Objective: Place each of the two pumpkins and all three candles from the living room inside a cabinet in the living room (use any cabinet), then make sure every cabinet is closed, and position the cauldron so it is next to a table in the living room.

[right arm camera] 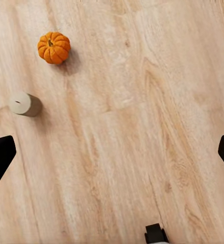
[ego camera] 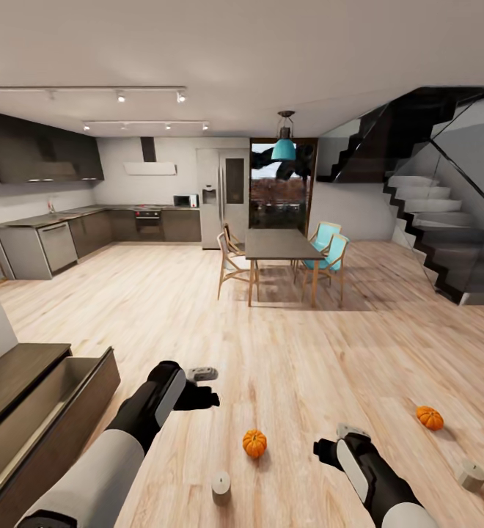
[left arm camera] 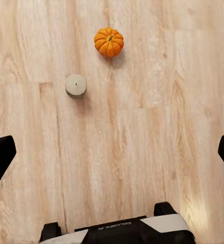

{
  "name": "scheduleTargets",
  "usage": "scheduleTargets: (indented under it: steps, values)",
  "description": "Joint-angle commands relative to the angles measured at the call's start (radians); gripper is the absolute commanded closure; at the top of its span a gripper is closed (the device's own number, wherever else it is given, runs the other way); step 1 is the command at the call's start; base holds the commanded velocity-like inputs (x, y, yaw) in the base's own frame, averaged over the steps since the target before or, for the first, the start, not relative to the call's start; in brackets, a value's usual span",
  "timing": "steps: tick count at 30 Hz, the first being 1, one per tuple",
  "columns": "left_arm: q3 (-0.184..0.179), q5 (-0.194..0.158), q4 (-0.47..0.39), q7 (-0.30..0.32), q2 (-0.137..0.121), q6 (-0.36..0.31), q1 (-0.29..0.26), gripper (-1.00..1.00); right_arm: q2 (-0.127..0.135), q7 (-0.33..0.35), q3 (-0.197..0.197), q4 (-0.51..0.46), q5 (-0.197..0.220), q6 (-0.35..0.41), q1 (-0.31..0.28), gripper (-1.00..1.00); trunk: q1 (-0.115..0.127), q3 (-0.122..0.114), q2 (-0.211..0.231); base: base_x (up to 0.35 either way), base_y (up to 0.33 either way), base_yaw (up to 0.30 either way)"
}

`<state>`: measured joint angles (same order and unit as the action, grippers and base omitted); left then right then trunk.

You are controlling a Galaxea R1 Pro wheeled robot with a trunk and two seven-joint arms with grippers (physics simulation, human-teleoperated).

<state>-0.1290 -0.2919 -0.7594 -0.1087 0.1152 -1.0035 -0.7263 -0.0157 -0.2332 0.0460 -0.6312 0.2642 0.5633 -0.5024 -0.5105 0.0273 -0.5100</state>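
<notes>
Spanning open-plan room, pale plank floor (ego camera: pixel 198 308) bears pumpkins (ego camera: pixel 254 443), candles (ego camera: pixel 221 487); both grippers' fingers (left arm camera: pixel 0 157) apart.

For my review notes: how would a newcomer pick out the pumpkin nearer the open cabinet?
Start at the dark brown cabinet, open at the head view's lower left, and look across the bare wooden floor between the two arms. There sits the nearer pumpkin, with an upright candle close by. The other pumpkin lies beyond the right gripper, beside a tilted candle.
</notes>
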Motion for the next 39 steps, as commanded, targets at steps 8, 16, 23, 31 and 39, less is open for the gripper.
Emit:
scheduleTargets:
  steps: [8, 16, 23, 31, 39]
  values:
    - [0.001, -0.020, 0.078, -0.133, 0.001, 0.017, -0.031, -1.00, -0.001, 0.010, 0.000, -0.004, 0.010, 0.002, -0.001, -1.00, -0.001, 0.002, -0.002, 0.226, -0.044, 0.000]
    - [-0.001, -0.022, 0.104, -0.153, 0.001, 0.035, -0.040, -1.00, -0.001, 0.012, 0.002, -0.004, 0.010, 0.001, -0.001, -1.00, -0.001, 0.002, -0.002, 0.174, -0.004, 0.000]
    - [-0.003, -0.023, 0.106, -0.154, 0.001, 0.035, -0.041, -1.00, 0.000, 0.013, 0.003, -0.003, 0.019, 0.002, -0.001, -1.00, -0.001, 0.002, -0.002, 0.196, 0.000, 0.000]
    - [-0.003, -0.024, 0.106, -0.154, 0.001, 0.036, -0.041, -1.00, -0.001, 0.011, 0.002, -0.006, 0.021, 0.003, -0.001, -1.00, -0.001, 0.002, -0.002, 0.134, -0.022, 0.000]
    - [-0.003, -0.024, 0.106, -0.156, 0.001, 0.034, -0.041, -1.00, 0.002, 0.012, 0.003, -0.005, 0.021, 0.002, -0.001, -1.00, -0.001, 0.001, -0.002, 0.123, -0.074, -0.150]
